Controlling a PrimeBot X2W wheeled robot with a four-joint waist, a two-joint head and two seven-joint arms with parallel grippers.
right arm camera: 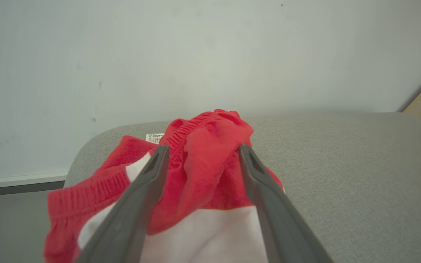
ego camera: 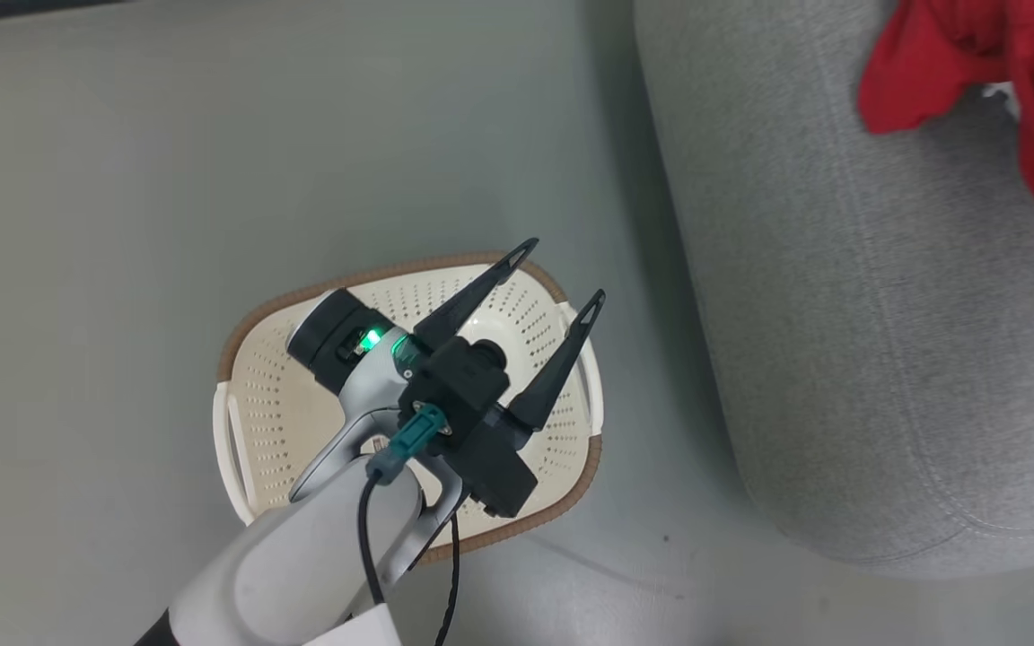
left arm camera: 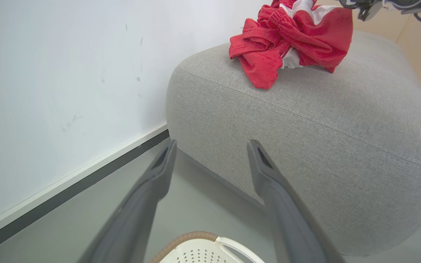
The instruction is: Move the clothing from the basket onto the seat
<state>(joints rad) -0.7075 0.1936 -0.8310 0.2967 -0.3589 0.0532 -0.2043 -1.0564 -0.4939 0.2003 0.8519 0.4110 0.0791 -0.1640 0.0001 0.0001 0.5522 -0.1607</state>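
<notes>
The cream basket [ego camera: 270, 404] with a brown rim stands on the floor, and what shows of its inside holds no fabric. My left gripper [ego camera: 565, 269] hovers over it, open and holding nothing; its wrist view shows the fingers [left arm camera: 213, 143] wide apart above the basket's rim [left arm camera: 196, 235]. The red and white clothing [ego camera: 930, 72] lies bunched on top of the grey seat [ego camera: 885, 359]. In the right wrist view my right gripper [right arm camera: 204, 148] stands open, with a fold of the clothing [right arm camera: 210, 128] lying loosely between its fingers on the seat [right arm camera: 342, 164].
Grey floor [ego camera: 122, 224] surrounds the basket. A white wall [left arm camera: 68, 73] with a dark baseboard runs behind the seat [left arm camera: 323, 146], where the clothing [left arm camera: 298, 40] rests near the far end. The seat's rounded side stands close to the right of the basket.
</notes>
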